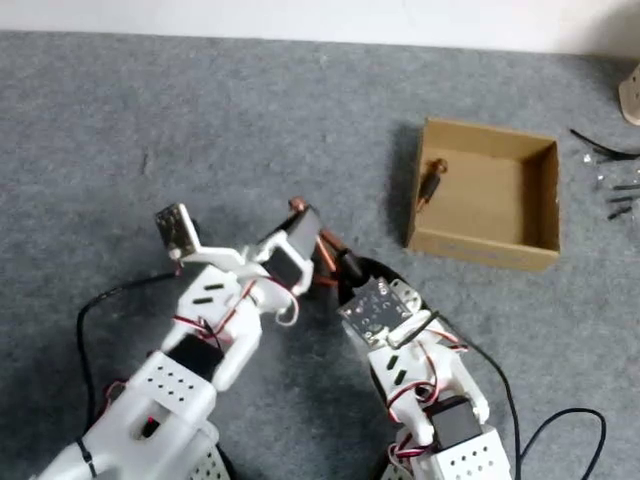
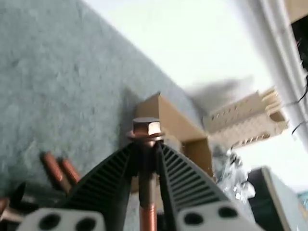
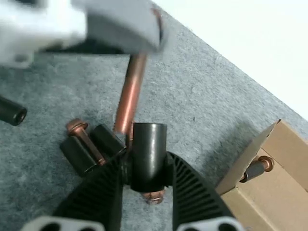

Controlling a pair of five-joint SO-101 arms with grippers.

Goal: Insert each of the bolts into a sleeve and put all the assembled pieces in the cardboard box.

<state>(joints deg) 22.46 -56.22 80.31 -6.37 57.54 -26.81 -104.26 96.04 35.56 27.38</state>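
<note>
Left gripper [image 2: 147, 148] is clenched on a copper bolt [image 2: 147, 129] just under its hex head; in the left wrist view the shaft is cut off at the picture's edge. The right gripper [image 3: 147, 161] is closed around a black sleeve [image 3: 148, 149], held with its open end up. The sleeve's lower end is hidden between the fingers, and a copper bolt head [image 3: 154, 196] is glimpsed beneath it, the rest being covered. From the right wrist the held bolt's tip is seen just beside the sleeve's rim; whether the two touch cannot be told. In the high view the held parts are largely covered by the arms.

On the grey desk [image 1: 200, 120] a loose bolt [image 3: 84, 139] lies against two loose sleeves [image 3: 77, 155], and a further sleeve [image 3: 12, 111] is cut off at the picture's edge.

The cardboard box [image 1: 480, 250] stands well apart on the right arm's side, with bare desk between it and the grippers. One assembled piece [image 1: 432, 182] lies inside against the wall nearest the arms. Beyond the box, cables [image 1: 605, 152] and small dark parts, too small to identify, are scattered at the desk's edge.
</note>
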